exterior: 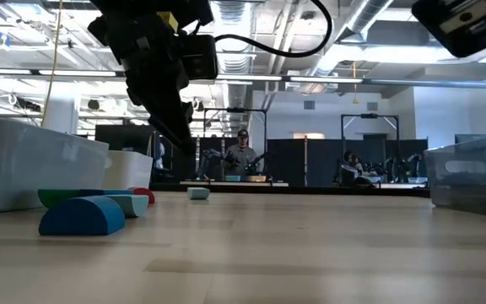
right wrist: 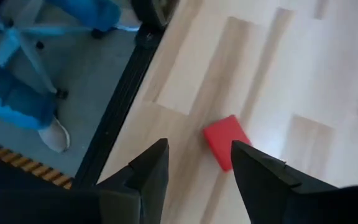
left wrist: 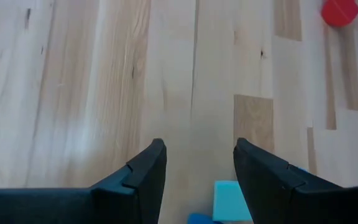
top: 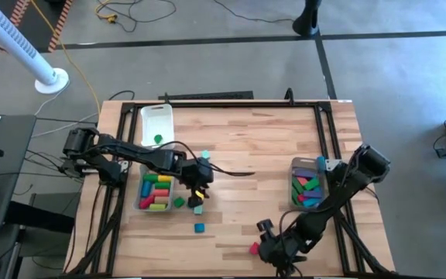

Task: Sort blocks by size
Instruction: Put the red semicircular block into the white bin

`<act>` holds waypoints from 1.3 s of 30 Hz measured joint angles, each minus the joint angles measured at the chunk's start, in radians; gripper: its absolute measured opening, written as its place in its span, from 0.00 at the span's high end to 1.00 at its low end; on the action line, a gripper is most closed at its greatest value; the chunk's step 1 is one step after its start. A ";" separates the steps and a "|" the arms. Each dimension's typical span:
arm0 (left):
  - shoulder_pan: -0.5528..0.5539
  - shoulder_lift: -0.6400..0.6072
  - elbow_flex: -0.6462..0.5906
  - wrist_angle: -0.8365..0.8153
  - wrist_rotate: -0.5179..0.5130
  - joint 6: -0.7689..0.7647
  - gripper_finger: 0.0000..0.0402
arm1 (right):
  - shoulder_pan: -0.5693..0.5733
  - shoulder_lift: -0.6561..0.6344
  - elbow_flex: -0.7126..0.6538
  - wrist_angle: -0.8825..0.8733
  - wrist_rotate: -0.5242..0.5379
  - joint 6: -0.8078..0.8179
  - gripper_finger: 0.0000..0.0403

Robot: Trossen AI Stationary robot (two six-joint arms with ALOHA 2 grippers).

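On the counter [top: 238, 155], 2 bins hold blocks: left bin [top: 155, 191], right bin [top: 307, 186]. 3 loose blocks [top: 198, 210] sit under the left tool [top: 200, 188], fingers spread, empty. 1 red block [right wrist: 227, 142] lies near the right tool [right wrist: 197, 165], also spread.

Four cameras: one overhead, one at tabletop level, one on each wrist.

The high view looks straight down on the whole table [top: 238, 147]; the low view skims level across it into the room; both wrist views stare close at planks, sharing the red block [right wrist: 227, 142] near the table's edge.
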 joint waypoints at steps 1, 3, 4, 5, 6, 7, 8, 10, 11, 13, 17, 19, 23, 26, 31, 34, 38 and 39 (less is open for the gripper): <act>0.000 0.000 0.000 0.001 0.000 -0.006 0.55 | 0.004 0.008 0.000 0.007 0.000 -0.019 0.50; -0.001 0.000 0.000 0.000 0.000 -0.019 0.55 | 0.010 0.033 0.000 0.040 -0.001 -0.049 0.48; -0.001 0.000 0.000 0.000 0.000 -0.028 0.55 | 0.010 0.042 0.000 0.061 -0.008 -0.065 0.47; -0.001 0.000 0.000 0.000 0.000 -0.037 0.55 | 0.010 0.053 0.000 0.073 -0.009 -0.076 0.46; -0.001 0.000 0.000 0.000 0.000 -0.042 0.55 | 0.007 0.063 0.000 0.082 -0.010 -0.086 0.45; -0.001 0.000 0.000 0.000 0.000 -0.047 0.55 | 0.005 0.071 0.000 0.084 -0.010 -0.090 0.44; -0.002 0.000 0.000 0.000 0.000 -0.052 0.55 | 0.002 0.079 0.000 0.080 -0.010 -0.092 0.43; -0.005 0.000 0.000 0.000 -0.001 -0.059 0.55 | -0.010 0.086 0.000 0.080 -0.008 -0.091 0.41; -0.007 0.000 0.000 0.000 -0.001 -0.059 0.55 | -0.016 0.086 0.000 0.080 -0.003 -0.091 0.41; -0.012 0.000 0.000 0.001 -0.001 -0.059 0.55 | -0.028 0.086 0.000 0.084 0.000 -0.103 0.40; -0.014 0.000 0.000 0.001 -0.001 -0.058 0.55 | -0.043 0.086 0.000 0.084 0.003 -0.151 0.40; -0.014 0.000 0.000 0.001 -0.001 -0.058 0.55 | -0.048 0.086 0.000 0.084 0.003 -0.171 0.40; -0.014 0.000 0.000 0.001 -0.001 -0.057 0.55 | -0.051 0.086 0.000 0.069 0.002 -0.189 0.40; -0.014 0.000 0.000 0.001 -0.001 -0.057 0.55 | -0.062 0.086 -0.012 0.073 -0.018 -0.200 0.40; -0.014 0.000 0.000 0.005 -0.002 -0.056 0.55 | -0.083 0.085 -0.071 0.130 -0.066 -0.200 0.40; -0.014 0.000 0.000 0.013 -0.002 -0.056 0.55 | -0.097 0.085 -0.076 0.127 -0.068 -0.200 0.40; -0.013 -0.001 0.001 0.019 -0.002 -0.056 0.55 | -0.107 0.085 -0.075 0.139 -0.090 -0.223 0.40; -0.013 -0.001 0.001 0.019 -0.002 -0.056 0.55 | -0.107 0.089 -0.075 0.145 -0.094 -0.226 0.40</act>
